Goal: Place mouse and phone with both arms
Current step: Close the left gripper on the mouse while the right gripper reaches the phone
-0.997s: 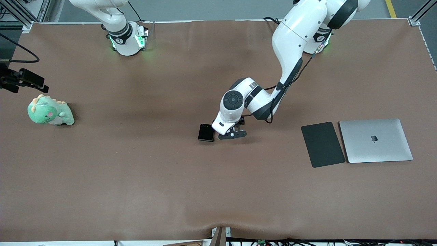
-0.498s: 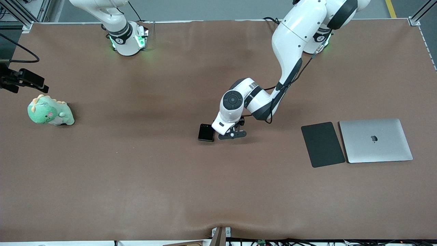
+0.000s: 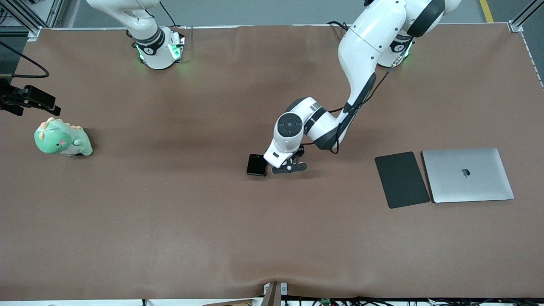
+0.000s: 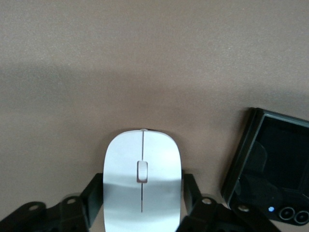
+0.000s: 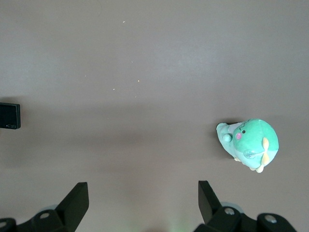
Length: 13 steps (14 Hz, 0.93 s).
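We see a brown table (image 3: 170, 221) from above, with two white robot arms based along its top edge. The left arm (image 3: 361, 55) reaches down to the middle of the table, where its gripper (image 4: 142, 212) sits low, with a black finger (image 4: 94, 203) at each side of the white mouse (image 4: 142, 181); the fingers are closing on the mouse, which lies on the table. In the front view the arm's wrist hides the mouse. The black phone (image 3: 256, 165) lies flat just beside the mouse, toward the right arm's end of the table, and nothing touches it. The right arm (image 3: 140, 25) waits, and its gripper (image 5: 142, 203) hangs high over the table with its fingers (image 5: 75, 203) spread wide apart and nothing between them. A green plush toy (image 3: 62, 138) sits near the right arm's end of the table. Toward the left arm's end, a dark mouse pad (image 3: 401, 179) lies flat just beside a closed silver laptop (image 3: 467, 174), well apart from the phone.
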Each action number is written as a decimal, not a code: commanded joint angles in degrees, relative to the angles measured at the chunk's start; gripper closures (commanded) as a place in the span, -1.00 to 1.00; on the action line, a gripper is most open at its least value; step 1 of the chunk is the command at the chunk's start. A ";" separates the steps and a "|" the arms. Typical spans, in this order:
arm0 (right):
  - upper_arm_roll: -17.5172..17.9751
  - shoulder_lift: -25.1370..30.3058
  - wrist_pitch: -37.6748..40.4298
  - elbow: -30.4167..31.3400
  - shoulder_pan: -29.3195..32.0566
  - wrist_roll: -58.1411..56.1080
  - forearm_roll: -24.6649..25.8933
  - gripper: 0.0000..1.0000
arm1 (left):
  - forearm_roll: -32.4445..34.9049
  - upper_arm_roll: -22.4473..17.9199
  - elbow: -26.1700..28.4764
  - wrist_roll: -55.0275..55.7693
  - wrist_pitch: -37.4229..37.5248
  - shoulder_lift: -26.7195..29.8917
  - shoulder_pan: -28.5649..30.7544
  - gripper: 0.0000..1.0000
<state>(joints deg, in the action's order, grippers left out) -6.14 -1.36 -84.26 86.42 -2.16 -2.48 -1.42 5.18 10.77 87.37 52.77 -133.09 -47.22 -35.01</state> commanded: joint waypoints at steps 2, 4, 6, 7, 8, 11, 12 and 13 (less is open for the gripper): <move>0.42 -1.97 -0.02 -1.08 -1.44 1.08 -0.34 -1.00 | 1.58 -0.49 -0.53 2.08 -0.50 -0.50 -0.59 -0.39; 0.42 -3.21 -1.51 -0.99 -4.16 1.08 -0.34 -1.00 | 1.58 -0.49 -0.54 1.99 -0.50 -0.50 -0.59 -0.35; 0.42 -5.48 -2.13 -0.99 -6.45 1.08 -0.34 -1.00 | 1.85 -0.49 -0.54 1.90 -0.24 -0.24 -0.33 -0.30; 0.42 -7.06 -3.35 -0.99 -7.94 1.08 -0.34 -1.00 | 1.85 -0.49 -0.54 1.90 -0.15 -0.15 -0.24 -0.29; 0.34 -8.82 -5.63 -0.99 -9.78 1.08 -0.25 -1.00 | 1.85 -0.49 -0.62 1.90 -0.06 -0.06 -0.15 -0.29; 0.42 -14.71 -11.00 -0.99 -13.83 1.08 -0.25 -1.00 | 1.85 -0.49 -0.71 1.90 -0.06 0.03 -0.06 -0.21; 0.42 -16.20 -11.36 -0.99 -15.23 1.08 -0.34 -1.00 | 1.85 -0.49 -0.71 1.90 -0.06 0.03 -0.06 -0.21; 0.42 -17.35 -11.45 -0.99 -16.90 1.08 -0.60 -1.00 | 1.85 -0.49 -0.71 1.90 -0.06 0.03 0.02 -0.21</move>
<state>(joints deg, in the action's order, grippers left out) -5.32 -16.00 -95.73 86.76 -16.48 -1.95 -1.58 5.37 10.45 87.09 52.78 -133.09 -47.26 -34.84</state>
